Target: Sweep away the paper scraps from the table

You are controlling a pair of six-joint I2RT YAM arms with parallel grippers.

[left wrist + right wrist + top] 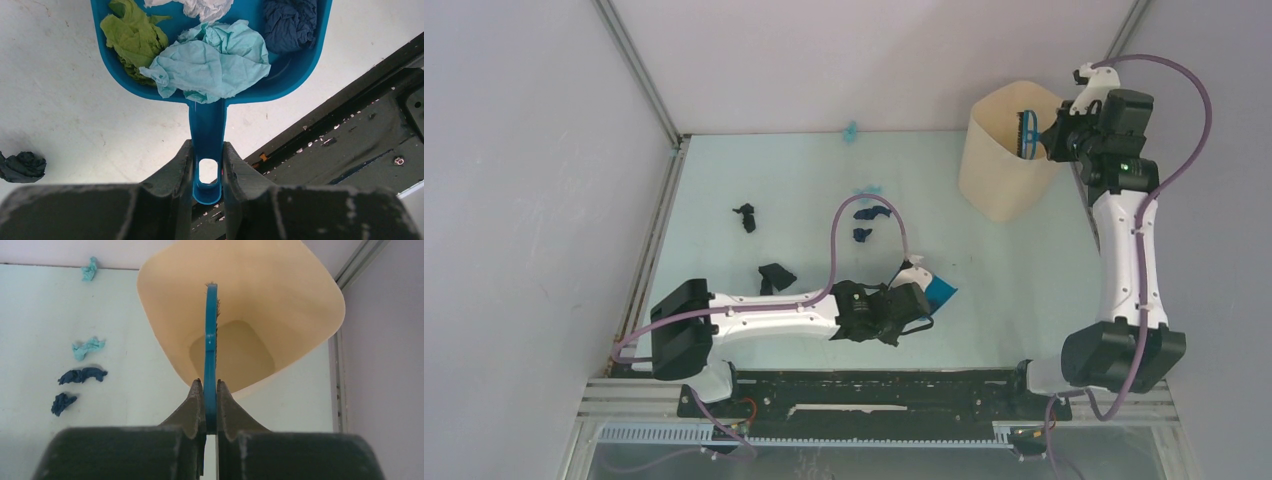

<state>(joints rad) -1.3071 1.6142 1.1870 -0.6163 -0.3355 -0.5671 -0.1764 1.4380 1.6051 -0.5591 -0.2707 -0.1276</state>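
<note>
Left gripper: jaws clamped on the handle of the dustpan, pan low over the table near the front rail. Pan loaded: green, light blue, navy and white scraps piled against its back wall.

Right gripper: closed edge-on around the brush, held inside the mouth of the bin at the far right. Bin floor looks bare in the wrist view.

Loose scraps on the table: two dark ones left of centre, a navy pair and a light blue one mid-table, another light blue bit at the far edge. One dark wad lies just beside the left forearm.

Step, as judged: partway through. One batch is collected and not yet dumped, and several pieces are unswept.

Next move, likely: carry the pan to the bin. That calls for keeping it level, since the heap sits loose and light. The brush needs to clear the opening first, or the pan will have no room to tip. After that, both tools go to the mid-table cluster.
</note>
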